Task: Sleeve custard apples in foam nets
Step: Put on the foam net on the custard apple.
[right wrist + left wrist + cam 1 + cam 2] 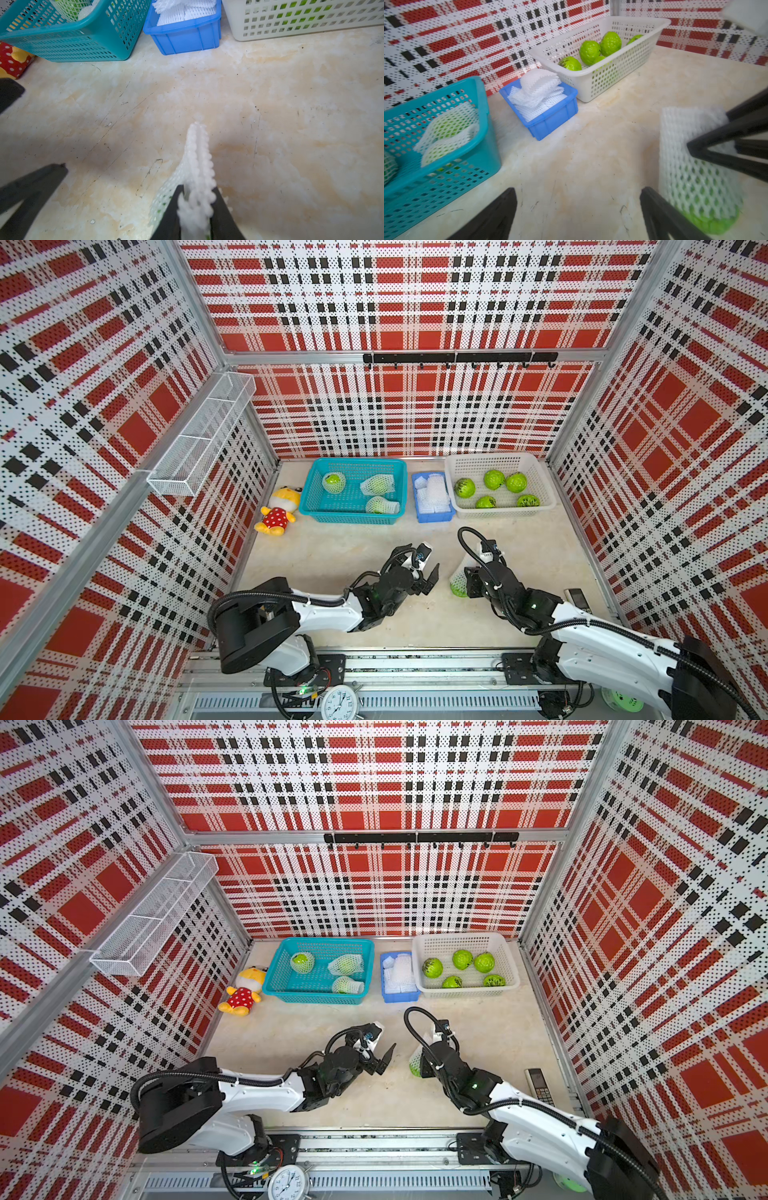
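A custard apple point(712, 223) sits inside a white foam net point(689, 166) at mid-table, its green underside showing below the mesh. My right gripper point(198, 188) is shut on the net's pinched upper end point(197, 153). In both top views this sleeved fruit point(458, 581) point(415, 1065) is just left of the right gripper point(469, 572). My left gripper point(578, 191) stands open and empty just left of it point(430, 578). Several bare custard apples point(464, 487) lie in the white basket point(498, 459). Spare foam nets point(434, 489) fill the blue bin point(434, 517).
A teal basket point(353, 462) at the back left holds three sleeved fruits point(377, 485). A plush toy point(277, 512) lies left of it. A remote point(577, 599) lies by the right wall. A clock point(340, 703) stands at the front rail. A wire shelf point(199, 439) hangs on the left wall.
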